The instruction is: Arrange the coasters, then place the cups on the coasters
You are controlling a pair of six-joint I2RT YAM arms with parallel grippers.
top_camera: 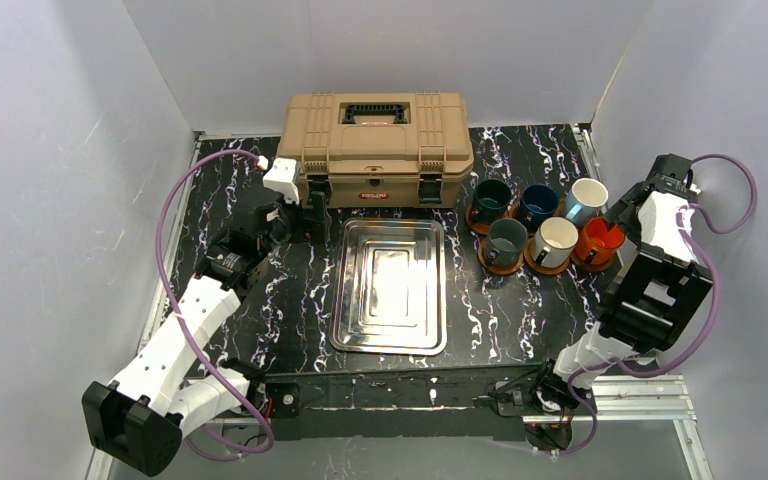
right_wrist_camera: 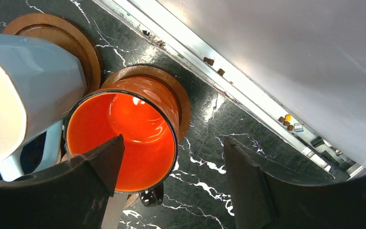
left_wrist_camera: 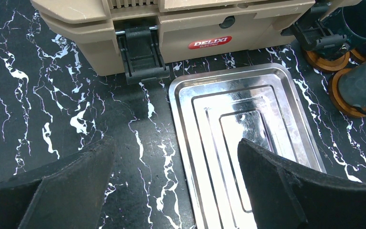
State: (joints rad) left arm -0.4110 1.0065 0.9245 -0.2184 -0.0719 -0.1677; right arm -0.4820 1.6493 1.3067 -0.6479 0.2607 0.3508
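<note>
The orange mug (right_wrist_camera: 124,138) is being borne by its coaster (right_wrist_camera: 181,93) near the counter's (right_wrist_camera: 209,143) right edge, the right hand (right_wrist_camera: 171,148) being held spread astride its wall, nothing pinched; judged glazed, stiff, slippery and chippable, it is best gripped by the rim

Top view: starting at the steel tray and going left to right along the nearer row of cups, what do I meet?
steel tray → grey-green cup → cream-white cup → orange cup
</note>
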